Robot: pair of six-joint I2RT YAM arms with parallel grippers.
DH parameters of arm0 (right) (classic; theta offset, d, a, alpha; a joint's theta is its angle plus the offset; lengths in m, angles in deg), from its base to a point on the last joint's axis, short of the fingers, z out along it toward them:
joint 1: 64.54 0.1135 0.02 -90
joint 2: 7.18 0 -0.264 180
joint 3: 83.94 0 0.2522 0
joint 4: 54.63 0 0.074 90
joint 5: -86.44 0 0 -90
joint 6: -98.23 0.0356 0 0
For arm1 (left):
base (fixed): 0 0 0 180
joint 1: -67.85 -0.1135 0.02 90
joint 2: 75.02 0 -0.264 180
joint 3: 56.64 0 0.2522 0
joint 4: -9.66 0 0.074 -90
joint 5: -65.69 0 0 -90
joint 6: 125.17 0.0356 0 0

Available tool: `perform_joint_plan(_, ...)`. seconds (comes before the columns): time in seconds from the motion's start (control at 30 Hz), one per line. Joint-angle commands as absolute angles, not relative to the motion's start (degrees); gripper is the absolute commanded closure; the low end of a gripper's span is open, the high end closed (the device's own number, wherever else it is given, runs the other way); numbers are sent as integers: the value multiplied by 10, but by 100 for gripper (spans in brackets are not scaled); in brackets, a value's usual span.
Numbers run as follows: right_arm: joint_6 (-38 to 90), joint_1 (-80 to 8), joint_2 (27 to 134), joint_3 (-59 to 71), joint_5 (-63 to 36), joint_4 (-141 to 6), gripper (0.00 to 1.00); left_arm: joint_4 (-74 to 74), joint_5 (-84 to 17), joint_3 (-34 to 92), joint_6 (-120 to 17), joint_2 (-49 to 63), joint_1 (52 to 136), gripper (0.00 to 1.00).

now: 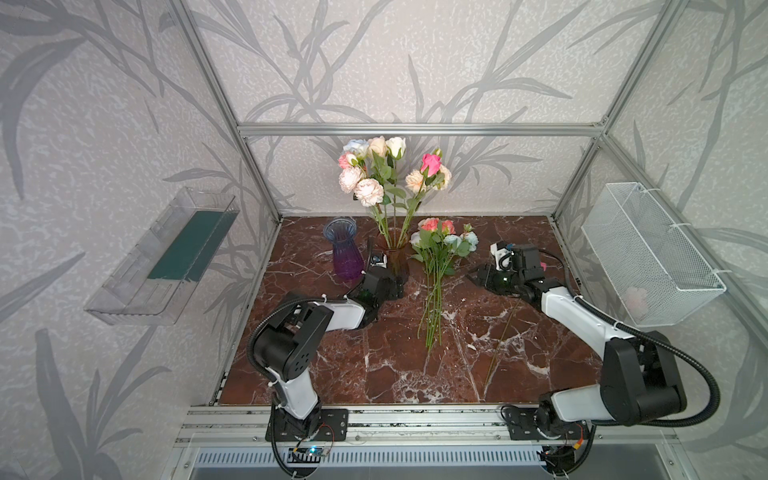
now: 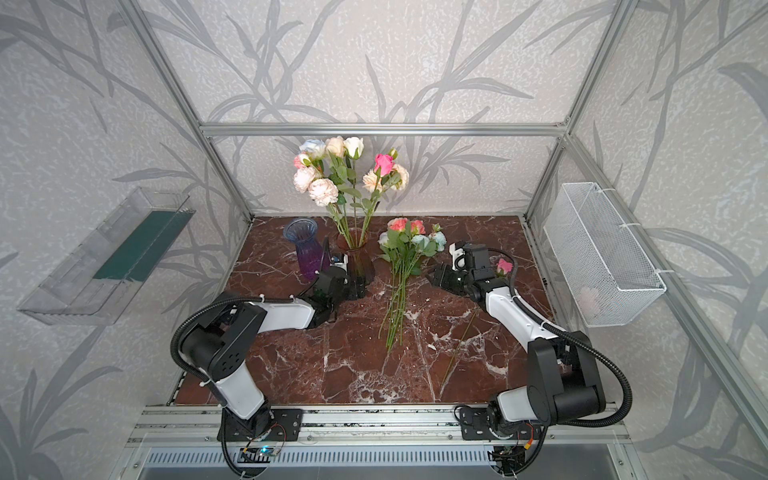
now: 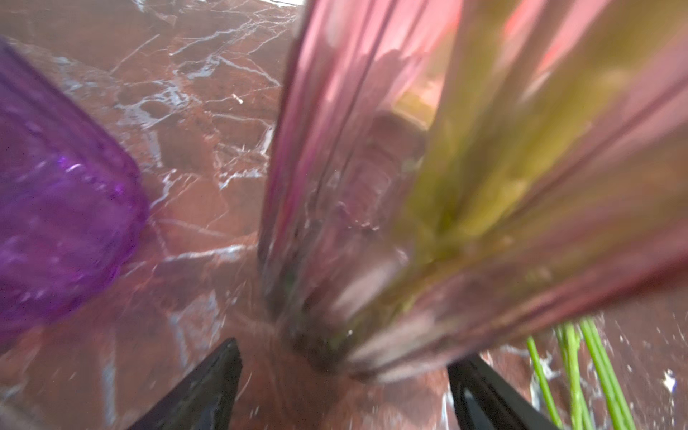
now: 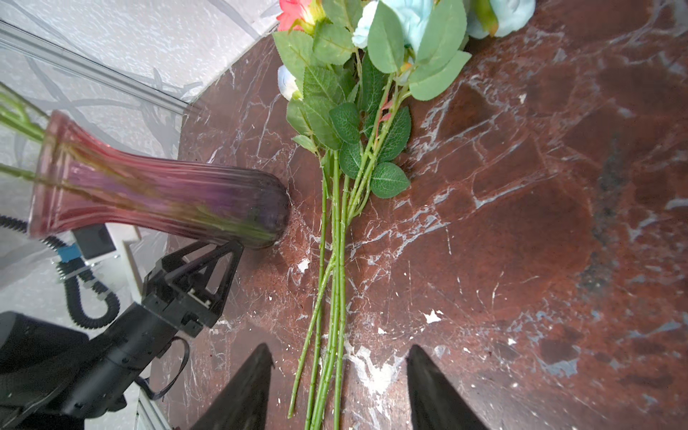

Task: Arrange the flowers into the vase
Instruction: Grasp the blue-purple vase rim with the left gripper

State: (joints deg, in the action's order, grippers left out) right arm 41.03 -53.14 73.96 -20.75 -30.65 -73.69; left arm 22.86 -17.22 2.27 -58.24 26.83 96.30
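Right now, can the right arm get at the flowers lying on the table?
Probably yes. The right gripper is open and faces the stems of the loose flowers, with only bare table between them; the vase is on their far side.

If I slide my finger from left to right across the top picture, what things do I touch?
clear wall tray → purple vase → pink vase with flowers → loose flower bunch → bare stem → white wire basket

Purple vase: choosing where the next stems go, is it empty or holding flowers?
Empty. In both top views the purple vase stands upright, nothing in its mouth; the upright flowers are in the pink vase.
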Motion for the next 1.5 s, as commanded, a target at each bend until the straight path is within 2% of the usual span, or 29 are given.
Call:
perform_joint_plan(0.0,415,-534,719,-216,-318,-718,42,194,-194,64,-582,296,944,14)
perform_joint_plan(0.3,424,-534,713,-224,-326,-699,42,141,-239,156,-558,362,923,14)
perform_joint_plan(0.57,428,-534,705,-227,-331,-696,42,92,-237,212,-532,379,918,14)
perform_joint_plan(0.73,428,-534,695,-226,-332,-701,42,87,-239,155,-547,303,917,14)
perform_joint_plan(0.9,429,-534,677,-227,-332,-703,42,44,-250,58,-603,130,919,16)
perform_joint_plan(1.03,427,-534,658,-230,-327,-711,42,-129,-214,44,-627,-61,920,22)
perform_joint_plan(1.17,432,-532,648,-235,-328,-704,42,-387,-81,153,-641,-174,906,23)
perform_joint_plan(1.27,435,-530,644,-238,-332,-700,42,-507,-112,254,-625,-149,838,22)
perform_joint_plan(1.47,421,-529,626,-241,-322,-716,41,-609,-232,432,-580,3,724,26)
